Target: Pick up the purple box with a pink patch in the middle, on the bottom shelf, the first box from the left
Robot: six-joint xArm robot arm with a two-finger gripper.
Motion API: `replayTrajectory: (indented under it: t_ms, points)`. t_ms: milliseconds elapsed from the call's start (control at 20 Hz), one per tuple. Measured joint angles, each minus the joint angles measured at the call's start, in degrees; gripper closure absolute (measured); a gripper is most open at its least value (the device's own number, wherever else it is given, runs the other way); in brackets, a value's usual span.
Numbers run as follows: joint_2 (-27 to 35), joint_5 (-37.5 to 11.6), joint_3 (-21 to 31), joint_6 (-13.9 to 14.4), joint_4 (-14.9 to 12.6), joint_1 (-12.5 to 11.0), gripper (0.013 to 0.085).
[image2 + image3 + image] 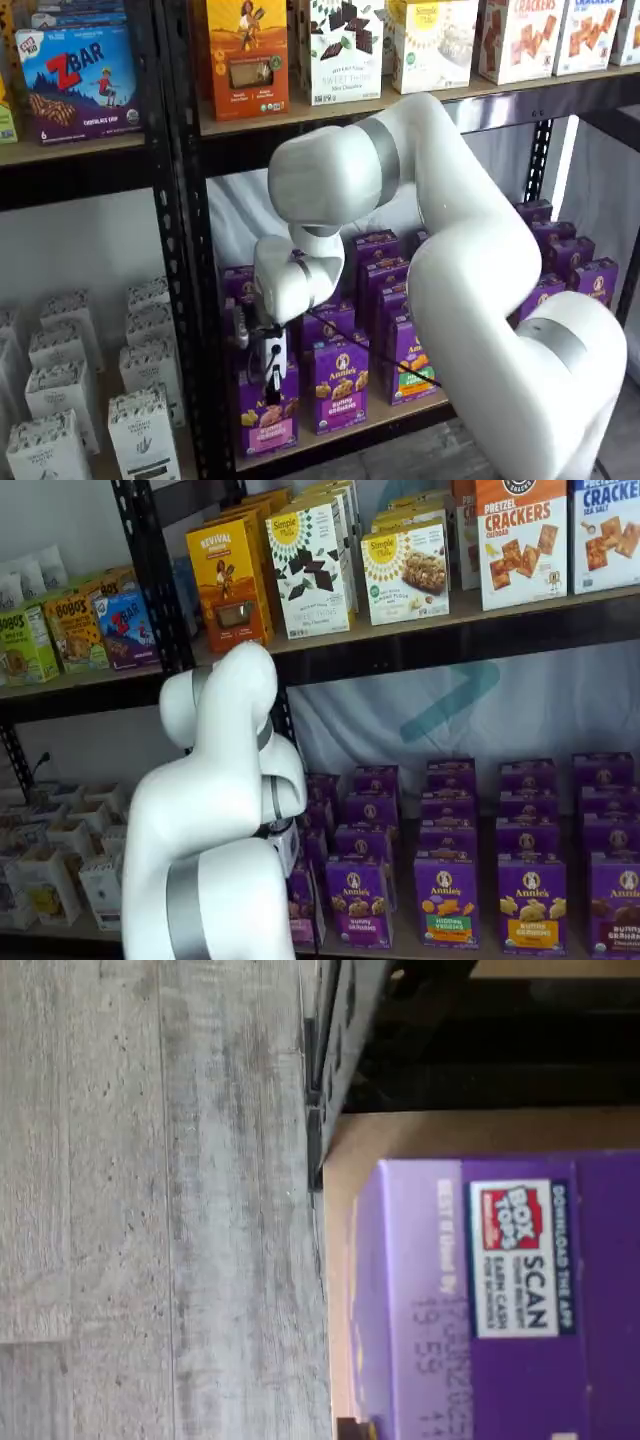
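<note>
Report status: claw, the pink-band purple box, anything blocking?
Claw down over the purple box, fingers side-on, grip cannot tell. Box upright at front of bottom shelf, not lifted. Neighbouring purple carton close beside; nothing else blocking.

Mock shop aisle: black metal rack (175,250) with wooden boards, rows of boxed snacks facing out, crackers (520,540), Annie's cartons (445,900), grey plank floor (150,1210).

Upright purple box (266,415) with pink band, front-left on bottom shelf (340,432).
</note>
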Motion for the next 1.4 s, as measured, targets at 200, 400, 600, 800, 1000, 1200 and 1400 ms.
replayTrajectory:
  t_ms: [200, 400, 600, 800, 1000, 1200, 1400]
  points:
    - [0.0, 0.0, 0.0, -0.3, 0.4, 0.0, 0.053]
    - [-0.1, 0.1, 0.0, -0.5, 0.5, 0.0, 0.061]
    - [-0.3, 0.1, 0.2, -0.2, 0.1, -0.1, 0.069]
    - [-0.7, 1.2, 0.3, 1.1, -1.5, -0.2, 0.069]
    - [-1.9, 0.9, 1.8, 2.4, -2.8, -0.1, 0.069]
    - [-4.2, 1.0, 4.9, 3.6, -3.6, 0.3, 0.069]
    - [-8.1, -0.1, 10.2, 5.7, -5.5, 0.8, 0.069]
